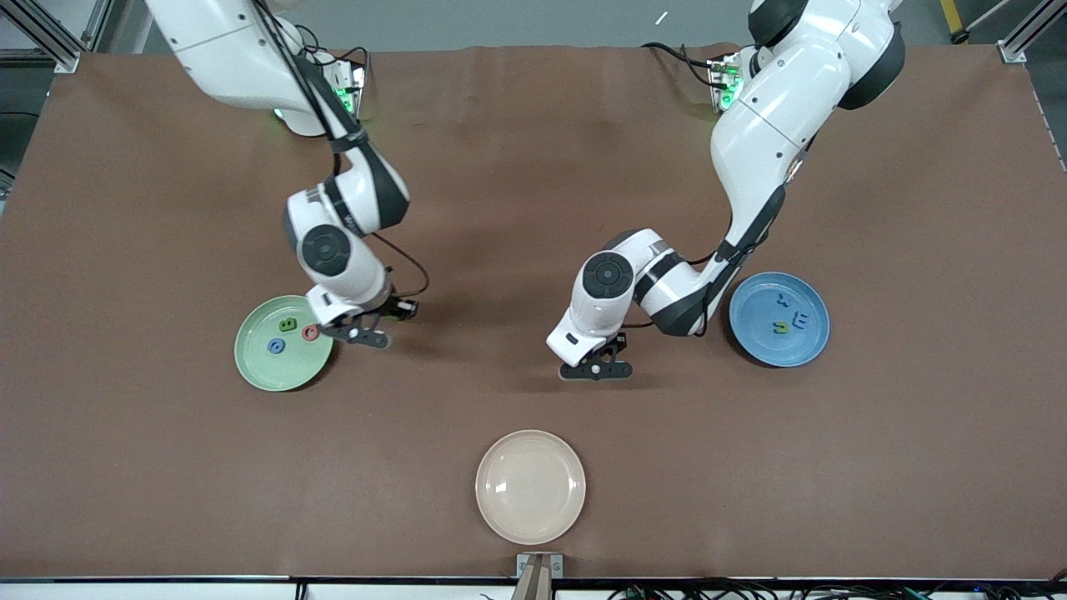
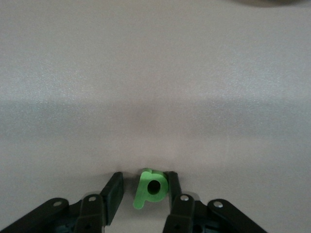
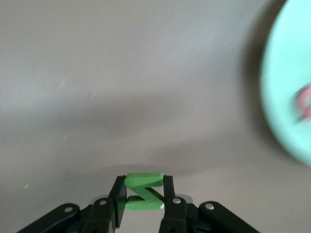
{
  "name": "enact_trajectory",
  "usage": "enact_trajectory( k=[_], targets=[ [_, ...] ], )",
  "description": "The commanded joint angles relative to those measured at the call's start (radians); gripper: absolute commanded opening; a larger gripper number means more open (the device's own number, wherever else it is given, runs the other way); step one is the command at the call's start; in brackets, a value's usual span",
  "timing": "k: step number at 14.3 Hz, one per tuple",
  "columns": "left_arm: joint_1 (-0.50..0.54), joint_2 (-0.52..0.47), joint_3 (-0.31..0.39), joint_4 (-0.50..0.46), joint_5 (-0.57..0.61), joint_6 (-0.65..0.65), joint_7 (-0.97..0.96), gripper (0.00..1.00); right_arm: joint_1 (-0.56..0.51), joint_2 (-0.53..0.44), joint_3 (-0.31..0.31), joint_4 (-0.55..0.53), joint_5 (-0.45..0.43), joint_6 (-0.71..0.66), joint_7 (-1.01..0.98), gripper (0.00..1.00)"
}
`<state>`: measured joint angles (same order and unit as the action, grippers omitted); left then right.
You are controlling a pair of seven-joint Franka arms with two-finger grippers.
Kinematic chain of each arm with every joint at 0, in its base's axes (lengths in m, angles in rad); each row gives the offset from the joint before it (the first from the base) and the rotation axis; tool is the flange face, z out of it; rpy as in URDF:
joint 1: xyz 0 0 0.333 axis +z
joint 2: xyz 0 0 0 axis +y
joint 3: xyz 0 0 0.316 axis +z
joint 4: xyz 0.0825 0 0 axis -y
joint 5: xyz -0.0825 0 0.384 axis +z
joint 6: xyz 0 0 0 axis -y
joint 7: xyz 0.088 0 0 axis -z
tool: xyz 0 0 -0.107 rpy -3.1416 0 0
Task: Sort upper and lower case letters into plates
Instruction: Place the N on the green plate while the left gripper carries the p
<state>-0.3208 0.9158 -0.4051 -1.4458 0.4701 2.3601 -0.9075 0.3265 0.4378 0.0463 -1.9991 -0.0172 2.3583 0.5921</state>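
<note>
Letters are between the jaws on both sides now! A green z [image 3: 144,192] is clenched in the right gripper [image 3: 142,194] just beside the mint green plate [image 1: 258,367]. A green p [image 2: 150,188] is flanked by the left gripper [image 2: 144,191], jaws parted around it, near the blue plate [image 1: 754,337].

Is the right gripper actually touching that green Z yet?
Touching. The right wrist view shows the right gripper with both fingers pressed against the sides of the green Z, no gap either side.
</note>
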Motion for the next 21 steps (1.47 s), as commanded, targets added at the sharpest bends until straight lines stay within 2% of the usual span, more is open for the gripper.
enact_trajectory(
  k=[1,6,11,15,17,20,21],
  targets=[
    [-0.015,0.008,0.017,0.019,-0.004,0.004,-0.013,0.34,-0.121,-0.021,0.018,0.026,0.011,-0.050,-0.186,0.00],
    [-0.014,-0.002,0.017,0.018,0.002,-0.004,-0.050,0.12,-0.296,-0.004,0.017,0.045,0.005,-0.039,-0.455,0.00],
    [0.028,-0.047,0.014,0.010,-0.007,-0.050,-0.033,0.11,-0.340,0.062,0.017,0.072,0.008,-0.024,-0.489,0.01],
    [0.084,-0.144,-0.006,-0.037,-0.005,-0.212,0.011,0.11,-0.334,0.102,0.018,0.074,0.016,0.009,-0.476,0.02],
    [0.164,-0.204,-0.055,-0.118,-0.007,-0.216,0.042,0.11,-0.328,0.110,0.018,0.074,0.016,0.013,-0.472,0.03],
    [0.383,-0.302,-0.208,-0.287,-0.007,-0.216,0.123,0.11,-0.327,0.114,0.018,0.074,0.016,0.013,-0.472,0.04],
    [0.466,-0.334,-0.263,-0.345,-0.007,-0.216,0.159,0.11,-0.327,0.114,0.018,0.074,0.016,0.013,-0.472,0.10]
  ],
)
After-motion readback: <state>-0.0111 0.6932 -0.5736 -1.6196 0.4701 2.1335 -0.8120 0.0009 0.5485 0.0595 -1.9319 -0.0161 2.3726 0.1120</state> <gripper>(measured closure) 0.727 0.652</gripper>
